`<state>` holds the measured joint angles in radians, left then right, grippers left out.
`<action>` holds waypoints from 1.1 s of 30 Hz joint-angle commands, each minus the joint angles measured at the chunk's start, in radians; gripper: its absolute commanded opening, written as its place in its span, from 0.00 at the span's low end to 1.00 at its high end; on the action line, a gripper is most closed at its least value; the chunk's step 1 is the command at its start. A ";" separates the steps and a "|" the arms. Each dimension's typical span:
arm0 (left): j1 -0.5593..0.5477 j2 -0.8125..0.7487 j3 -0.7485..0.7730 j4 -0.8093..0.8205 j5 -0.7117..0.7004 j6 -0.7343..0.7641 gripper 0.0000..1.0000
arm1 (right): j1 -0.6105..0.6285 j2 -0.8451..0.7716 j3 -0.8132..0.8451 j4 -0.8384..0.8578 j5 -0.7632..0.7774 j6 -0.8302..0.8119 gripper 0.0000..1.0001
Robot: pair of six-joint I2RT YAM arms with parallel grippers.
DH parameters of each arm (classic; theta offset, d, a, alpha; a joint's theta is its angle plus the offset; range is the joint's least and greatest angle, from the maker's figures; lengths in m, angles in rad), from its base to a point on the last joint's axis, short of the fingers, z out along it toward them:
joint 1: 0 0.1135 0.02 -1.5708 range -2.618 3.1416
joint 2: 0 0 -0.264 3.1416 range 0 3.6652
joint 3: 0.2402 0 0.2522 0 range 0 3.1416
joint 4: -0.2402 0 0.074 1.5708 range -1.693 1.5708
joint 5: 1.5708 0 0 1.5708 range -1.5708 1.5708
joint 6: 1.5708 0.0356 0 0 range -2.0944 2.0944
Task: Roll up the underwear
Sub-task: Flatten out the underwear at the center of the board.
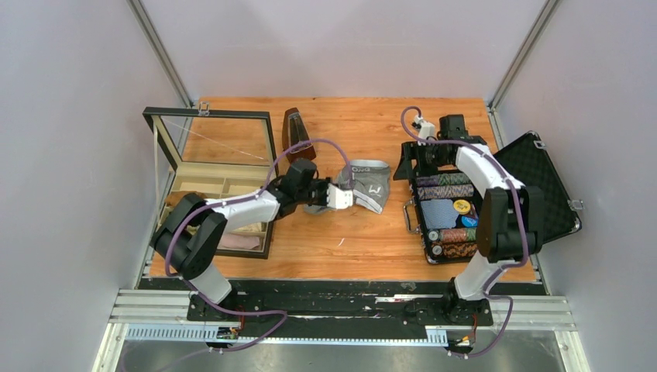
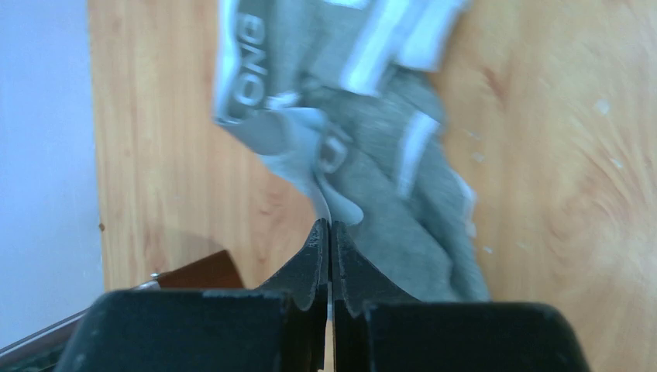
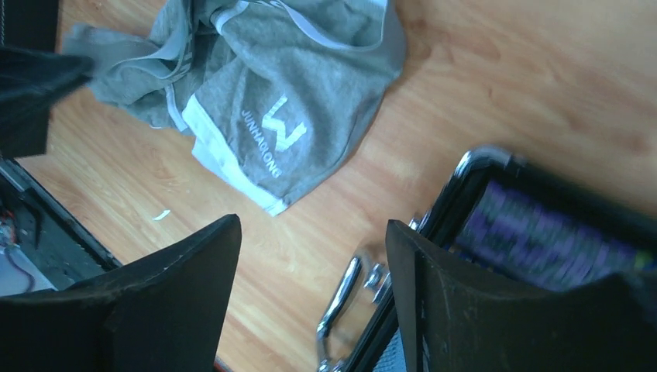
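While the underwear [image 1: 364, 184] [image 2: 387, 194] [image 3: 279, 101] lay crumpled on the wooden table [image 1: 349, 248] near the handle side of the black case [image 1: 542, 178] [image 3: 465, 178], the left gripper [image 1: 341, 198] [image 2: 331, 232] was pinched tight on a thin fold of its grey fabric, at the edge farthest from the case. The right gripper [image 1: 404, 164] [image 3: 314, 232] hung above the case's far handle-side corner, fingers spread apart, holding nothing.

The underwear [image 2: 387, 178] is blurred in the left wrist view and the top edge cuts it off, so its waistband lettering reads only in part. In the right wrist view the case [image 3: 445, 221] is blurred and cut by the edge, contents unclear
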<state>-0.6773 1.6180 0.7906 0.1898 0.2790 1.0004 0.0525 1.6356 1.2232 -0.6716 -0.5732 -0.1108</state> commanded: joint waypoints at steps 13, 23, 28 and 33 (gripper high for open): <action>0.103 0.143 0.530 -0.539 0.147 -0.562 0.00 | 0.004 0.453 0.425 -0.051 -0.151 -0.411 0.76; 0.140 0.174 0.566 -0.544 0.091 -0.646 0.00 | 0.011 0.534 0.472 -0.043 -0.188 -0.391 0.67; 0.143 0.171 0.568 -0.546 0.067 -0.650 0.00 | 0.028 0.561 0.497 -0.045 -0.219 -0.392 0.61; 0.152 0.173 0.575 -0.554 0.040 -0.655 0.00 | 0.044 0.580 0.501 -0.053 -0.238 -0.396 0.37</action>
<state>-0.5343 1.8011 1.3193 -0.3588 0.3435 0.3748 0.0792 2.1979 1.6863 -0.7227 -0.7547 -0.4873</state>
